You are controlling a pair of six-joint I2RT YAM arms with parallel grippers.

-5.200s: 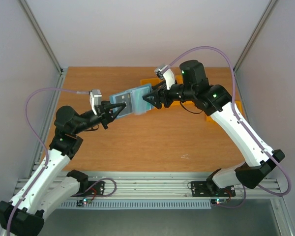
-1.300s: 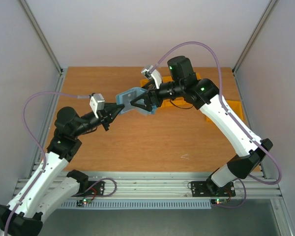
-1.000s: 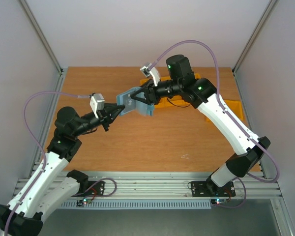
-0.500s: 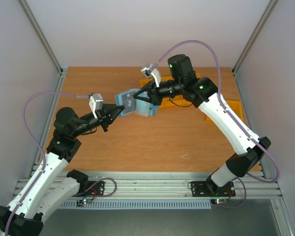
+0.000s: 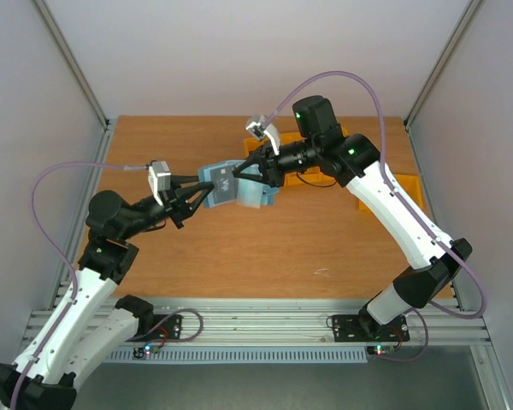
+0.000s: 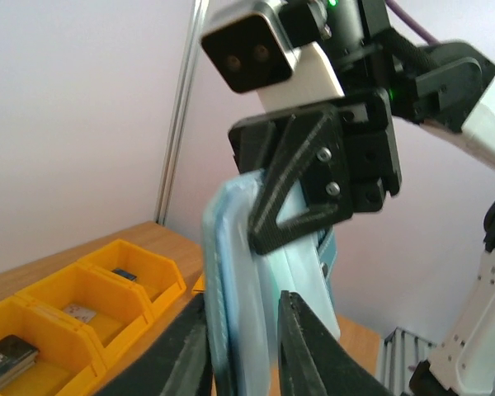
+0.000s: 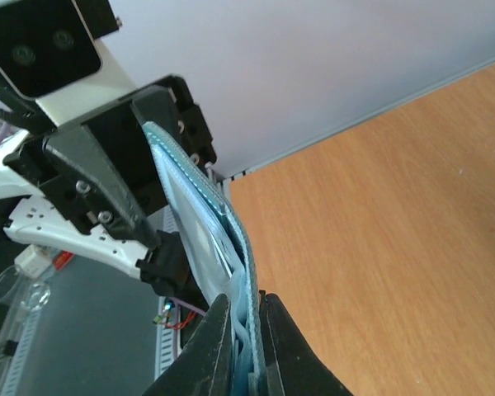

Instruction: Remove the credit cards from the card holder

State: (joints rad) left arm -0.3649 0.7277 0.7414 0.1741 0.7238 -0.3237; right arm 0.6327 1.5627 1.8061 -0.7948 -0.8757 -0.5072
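The teal-blue card holder (image 5: 227, 186) hangs in the air above the table's middle, between my two grippers. My right gripper (image 5: 242, 174) is shut on its top edge, near the middle; in the right wrist view the fingers (image 7: 246, 297) pinch the stitched panels (image 7: 194, 214). My left gripper (image 5: 207, 195) stands at the holder's left edge. Its jaws (image 6: 243, 299) are slightly apart and straddle the panels (image 6: 239, 280), with a thin gap at one finger. Thin pale layers lie between the panels; in the top view a grey card stands out from them.
Yellow bins (image 5: 258, 142) stand at the back of the wooden table (image 5: 239, 256), behind the right arm, with more at the right edge (image 5: 410, 190). In the left wrist view the bins (image 6: 91, 301) hold small dark items. Grey walls close three sides.
The right gripper has closed on the holder's top edge, near the middle. The left gripper's jaws have parted, and the left arm has drawn back a little to the left.
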